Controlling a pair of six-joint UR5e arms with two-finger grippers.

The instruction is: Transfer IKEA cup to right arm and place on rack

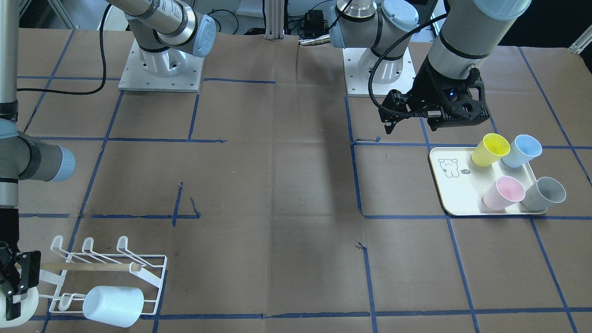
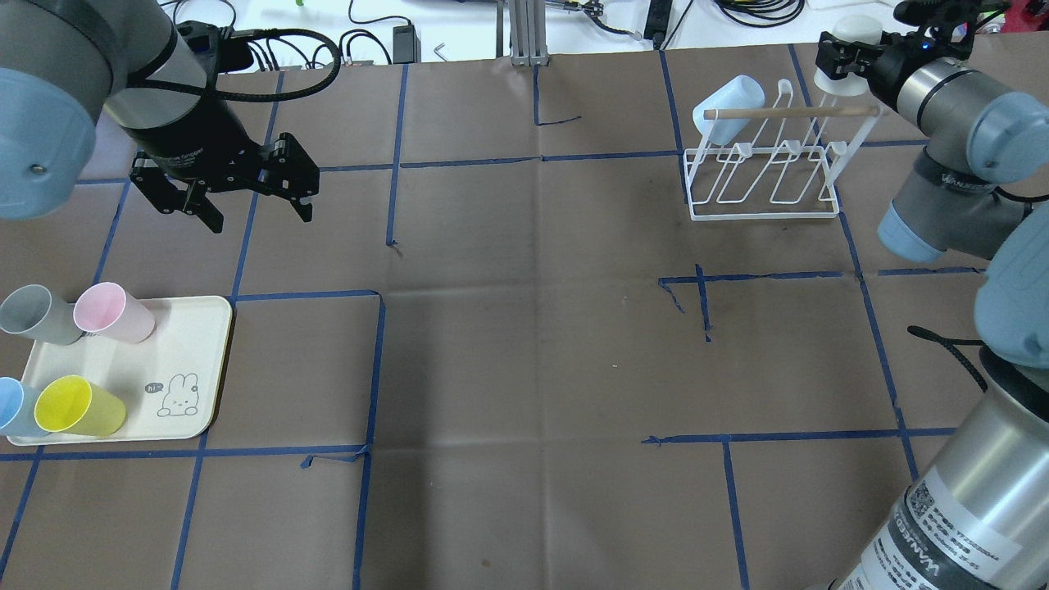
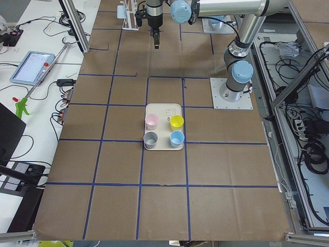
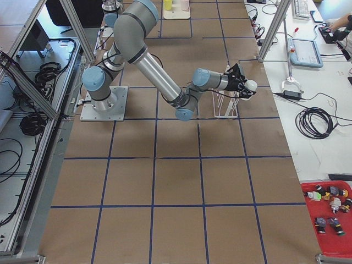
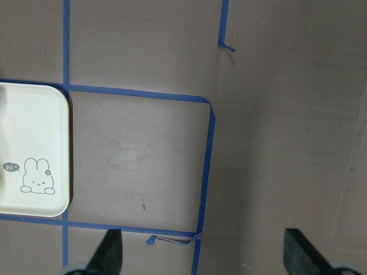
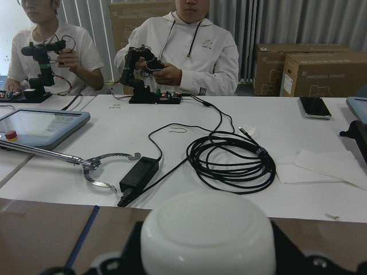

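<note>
Brown paper [image 2: 533, 328]; smooth white cup [image 2: 856, 31] in right fingers [image 1: 28, 270] by wire rack [image 2: 787, 111].

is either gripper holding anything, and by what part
The right gripper is shut on a white cup, clamping it across opposite sides of its wall. The left gripper is open and empty.

Cream tray [image 2: 192, 328], bunny drawing: yellow cup [image 2: 78, 406], blue cup [image 2: 11, 406], pink cup [image 2: 113, 311], grey cup [image 2: 33, 314] standing on it. Brown paper [image 2: 524, 344], blue tape [image 2: 459, 161] grid. Beyond: coiled cable [image 6: 259, 152], tablet [image 6: 43, 123], two seated people [image 6: 183, 54], boxes [image 6: 321, 66].
</note>
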